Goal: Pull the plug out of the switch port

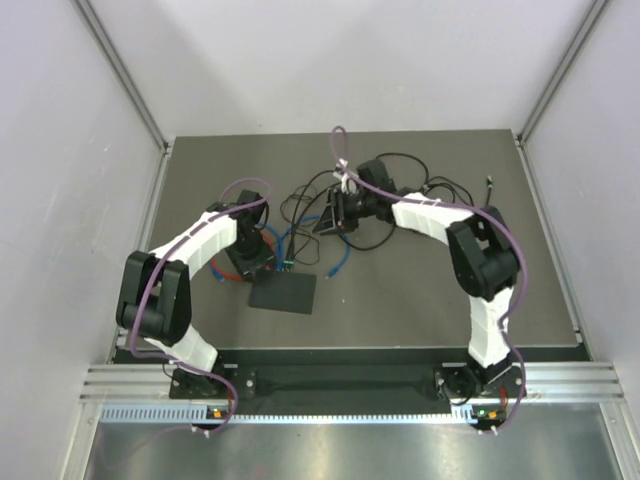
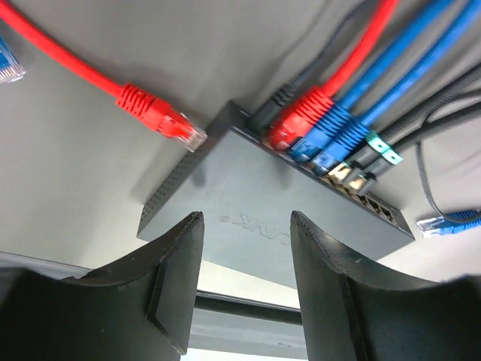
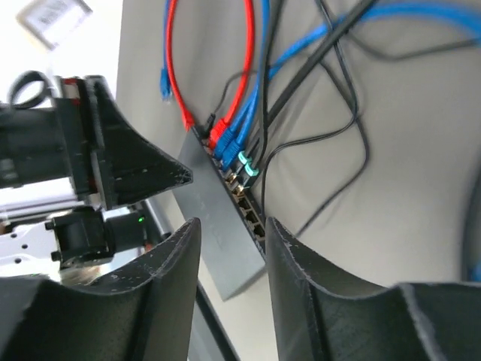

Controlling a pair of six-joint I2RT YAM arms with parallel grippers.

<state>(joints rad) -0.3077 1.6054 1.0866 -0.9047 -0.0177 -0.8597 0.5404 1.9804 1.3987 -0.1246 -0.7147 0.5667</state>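
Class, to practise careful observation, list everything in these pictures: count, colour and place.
Switch box: one, black, flat on the table.
Red plug in a port: one, red, in the box's socket row.
Blue plugs in ports: at least two, blue, next to that red plug.
Loose red plug: one, red, on the table by the box's corner.
Loose blue plugs: two, blue, on the table either side of the box.
Black cables: several, black, leading off from the box.
Left claw: one, black, open above the box.
Right claw: one, black, open, empty.
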